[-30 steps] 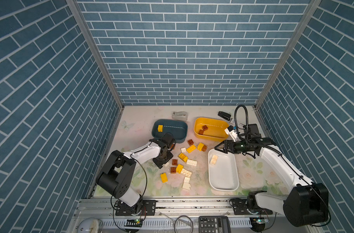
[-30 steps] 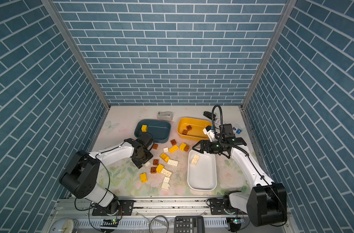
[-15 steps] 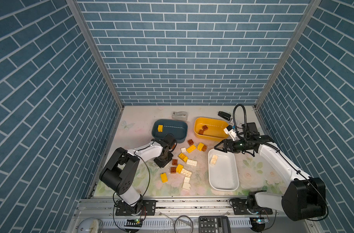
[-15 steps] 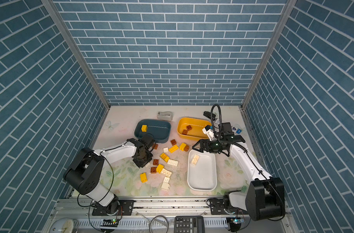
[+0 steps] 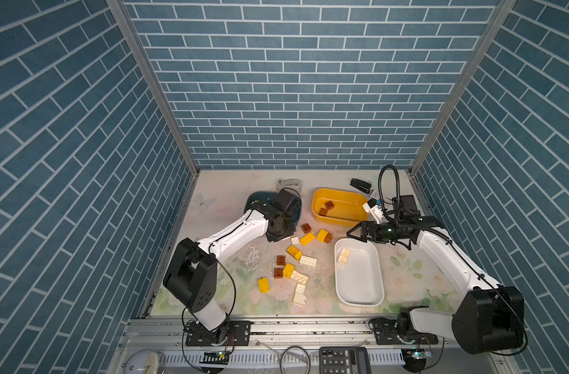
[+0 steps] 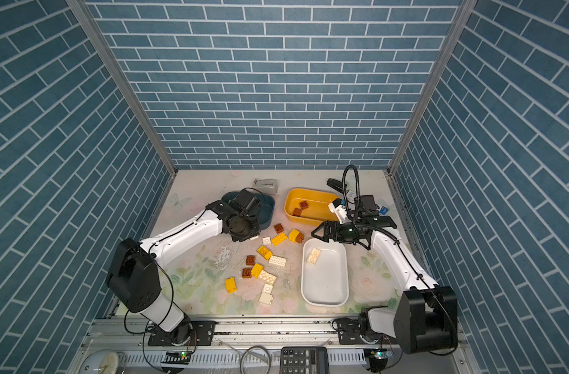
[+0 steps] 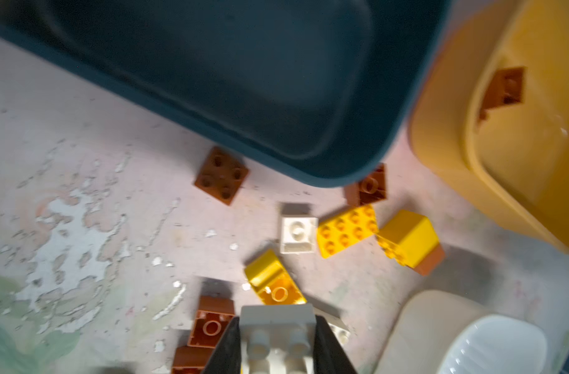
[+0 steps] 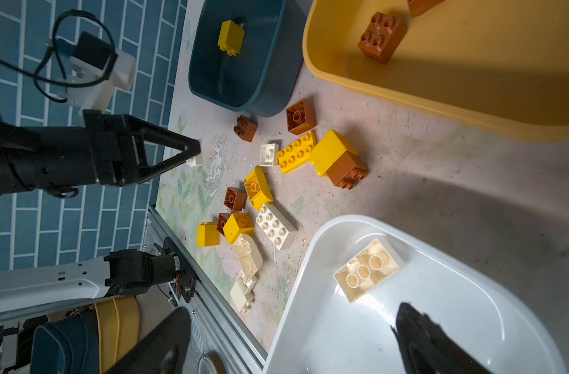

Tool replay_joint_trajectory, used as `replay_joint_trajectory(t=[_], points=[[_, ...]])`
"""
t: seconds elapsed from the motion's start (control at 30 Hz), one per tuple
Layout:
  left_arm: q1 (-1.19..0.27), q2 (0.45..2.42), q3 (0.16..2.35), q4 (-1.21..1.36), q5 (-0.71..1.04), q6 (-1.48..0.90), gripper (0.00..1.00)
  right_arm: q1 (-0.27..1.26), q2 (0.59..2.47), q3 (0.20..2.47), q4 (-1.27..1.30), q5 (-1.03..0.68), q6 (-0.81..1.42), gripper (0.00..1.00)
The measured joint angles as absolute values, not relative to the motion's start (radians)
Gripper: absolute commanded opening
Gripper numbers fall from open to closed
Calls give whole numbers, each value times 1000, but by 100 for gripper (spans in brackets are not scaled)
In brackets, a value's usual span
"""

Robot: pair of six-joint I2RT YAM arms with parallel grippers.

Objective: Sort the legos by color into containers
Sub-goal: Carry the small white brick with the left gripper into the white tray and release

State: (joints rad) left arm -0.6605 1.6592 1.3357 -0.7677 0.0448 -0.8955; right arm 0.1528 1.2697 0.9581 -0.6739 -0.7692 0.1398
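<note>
My left gripper (image 7: pixel 278 320) is shut on a cream-white lego (image 7: pixel 276 343), held well above the table in front of the dark blue container (image 5: pixel 296 210); its closed tip shows in the right wrist view (image 8: pixel 192 155). My right gripper (image 5: pixel 354 233) hangs open over the far end of the white container (image 5: pixel 360 291), which holds one cream lego (image 8: pixel 369 270). The yellow container (image 5: pixel 339 194) holds two brown legos (image 5: pixel 329 204). A yellow lego (image 8: pixel 230 38) lies in the blue container. Several yellow, brown and cream legos (image 5: pixel 301 254) lie loose between the arms.
A grey tape dispenser (image 5: pixel 288 184) and a black stapler (image 5: pixel 360 185) sit at the back of the table. The left arm (image 5: pixel 237 233) covers much of the blue tub in both top views. A calculator (image 5: pixel 344 359) lies in front of the rail.
The left gripper has closed on the cream lego and lifted it back toward the blue tub. The right gripper has hardly moved, still open.
</note>
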Motion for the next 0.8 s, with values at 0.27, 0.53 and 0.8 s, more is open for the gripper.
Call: replay_joint_trajectory(t=[0.27, 0.53, 0.8], points=[[-840, 1816, 1533, -770, 142, -703, 28, 73, 1234, 956, -678, -748, 112, 99], [-958, 1885, 1582, -773, 205, -618, 28, 38, 1217, 947, -680, -733, 98, 99], [-1057, 1921, 1591, -769, 212, -618, 31, 31, 1205, 939, -681, -723, 97, 98]])
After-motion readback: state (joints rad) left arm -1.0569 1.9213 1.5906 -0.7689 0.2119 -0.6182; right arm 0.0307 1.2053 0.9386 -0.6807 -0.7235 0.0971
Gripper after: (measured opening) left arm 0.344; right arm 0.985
